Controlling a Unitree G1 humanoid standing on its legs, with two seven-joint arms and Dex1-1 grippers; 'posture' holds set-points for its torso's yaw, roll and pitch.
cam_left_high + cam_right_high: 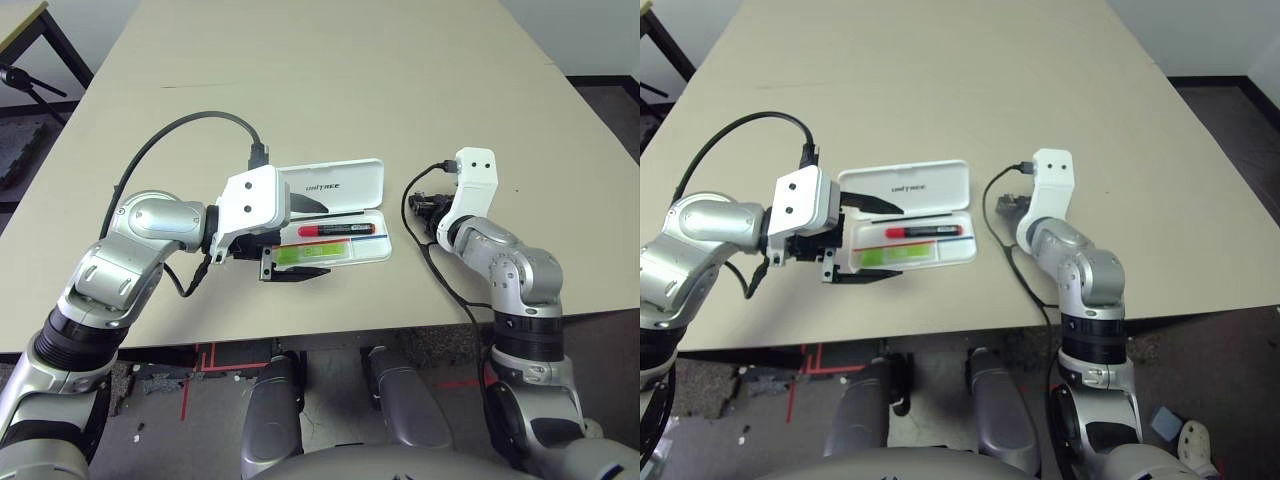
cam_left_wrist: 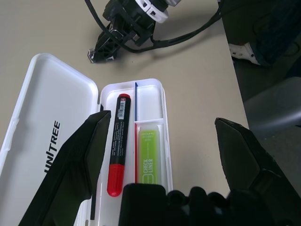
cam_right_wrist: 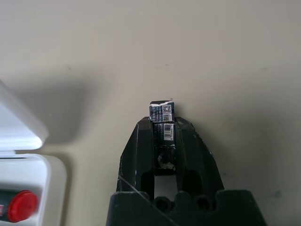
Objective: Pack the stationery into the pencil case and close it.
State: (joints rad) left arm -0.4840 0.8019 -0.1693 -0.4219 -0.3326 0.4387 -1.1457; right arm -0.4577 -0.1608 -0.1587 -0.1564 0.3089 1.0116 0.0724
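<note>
Right gripper [image 3: 164, 136] on my wrist feed is pinched onto a small black block [image 3: 162, 123], lying on the table [image 3: 211, 56] just beside the pencil case [image 3: 33, 174], ready to lift

From my left wrist camera, left gripper [image 2: 160, 155] stands wide and empty over the case, not touching it; red marker [image 2: 117, 136] and green highlighter [image 2: 149, 157] already lie inside

Head view: lid [image 1: 335, 180] still open, so I'd drop the block in, then close

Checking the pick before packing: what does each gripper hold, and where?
Right gripper pinches the small black piece by its sides, its tip protruding. Left gripper holds nothing.
</note>
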